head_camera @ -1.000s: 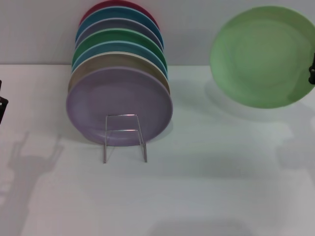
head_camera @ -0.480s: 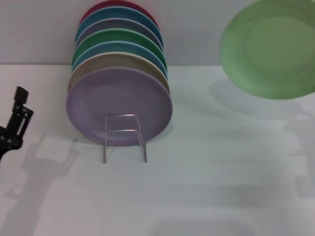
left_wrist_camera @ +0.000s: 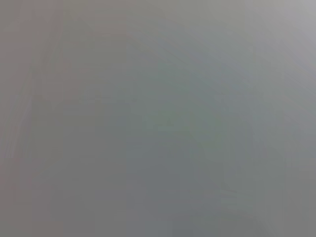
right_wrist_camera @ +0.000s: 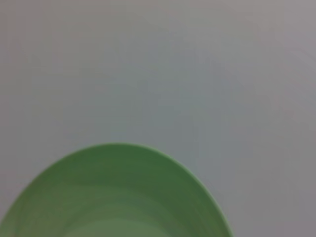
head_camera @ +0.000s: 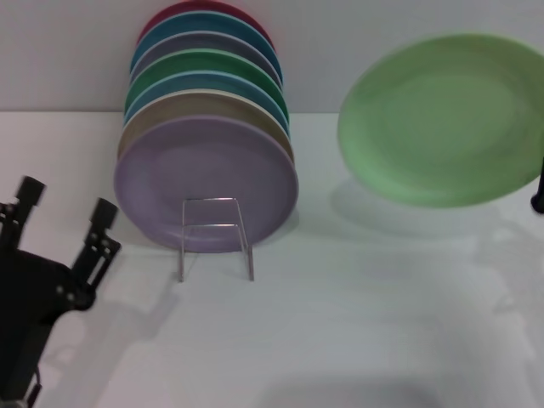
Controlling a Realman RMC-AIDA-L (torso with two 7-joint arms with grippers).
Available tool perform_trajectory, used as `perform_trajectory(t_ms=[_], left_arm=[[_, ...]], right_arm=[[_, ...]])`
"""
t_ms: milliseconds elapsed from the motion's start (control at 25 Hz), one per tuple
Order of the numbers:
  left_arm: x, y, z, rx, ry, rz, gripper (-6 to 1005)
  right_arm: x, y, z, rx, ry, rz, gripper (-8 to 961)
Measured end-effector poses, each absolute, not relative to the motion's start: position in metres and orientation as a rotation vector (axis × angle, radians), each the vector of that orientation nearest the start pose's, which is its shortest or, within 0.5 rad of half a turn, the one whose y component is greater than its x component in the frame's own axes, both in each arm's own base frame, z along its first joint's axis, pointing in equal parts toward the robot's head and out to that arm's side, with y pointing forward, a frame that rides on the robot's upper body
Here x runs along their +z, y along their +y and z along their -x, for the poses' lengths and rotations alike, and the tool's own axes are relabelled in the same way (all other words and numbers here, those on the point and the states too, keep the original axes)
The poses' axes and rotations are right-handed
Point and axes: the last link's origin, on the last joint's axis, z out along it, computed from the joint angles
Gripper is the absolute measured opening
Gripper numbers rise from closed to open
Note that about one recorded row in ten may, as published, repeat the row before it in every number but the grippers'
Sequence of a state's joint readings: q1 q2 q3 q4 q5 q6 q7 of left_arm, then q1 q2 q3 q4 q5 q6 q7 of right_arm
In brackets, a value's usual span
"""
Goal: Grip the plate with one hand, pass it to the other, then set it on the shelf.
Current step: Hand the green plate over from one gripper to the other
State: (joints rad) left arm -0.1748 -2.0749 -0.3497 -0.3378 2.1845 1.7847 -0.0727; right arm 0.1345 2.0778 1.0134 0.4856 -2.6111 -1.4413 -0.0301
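Observation:
The pale light-green plate hangs in the air at the right, tilted, with its shadow on the table below. It also fills the lower part of the right wrist view. My right gripper shows only as a black tip at the right edge, by the plate's rim, and holds it up. My left gripper is at the lower left, open and empty, fingers pointing up, left of the shelf. The shelf's wire front loop stands at the middle left and carries several upright plates.
The lavender plate is foremost on the rack, with tan, blue, emerald-green, grey, teal and red plates behind. A grey wall rises behind the white table. The left wrist view shows only a plain grey surface.
My left gripper has come into view and moved right toward the rack. The light-green plate has shifted left and slightly down, tilting flatter.

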Motion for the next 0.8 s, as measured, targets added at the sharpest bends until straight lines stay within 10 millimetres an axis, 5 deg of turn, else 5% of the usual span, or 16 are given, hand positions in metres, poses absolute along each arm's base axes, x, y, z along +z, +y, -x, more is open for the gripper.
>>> perform_trajectory(t_ms=[400, 800], left_arm=[[-0.053, 0.186, 0.264, -1.261, -0.317, 1.783, 814], [-0.063, 0.181, 0.266, -1.176, -0.293, 1.821, 813]], right_arm=[[-0.032, 0.218, -0.282, 0.992, 0.237, 1.632, 20], [-0.054, 0.206, -0.267, 1.016, 0.295, 1.646, 20]])
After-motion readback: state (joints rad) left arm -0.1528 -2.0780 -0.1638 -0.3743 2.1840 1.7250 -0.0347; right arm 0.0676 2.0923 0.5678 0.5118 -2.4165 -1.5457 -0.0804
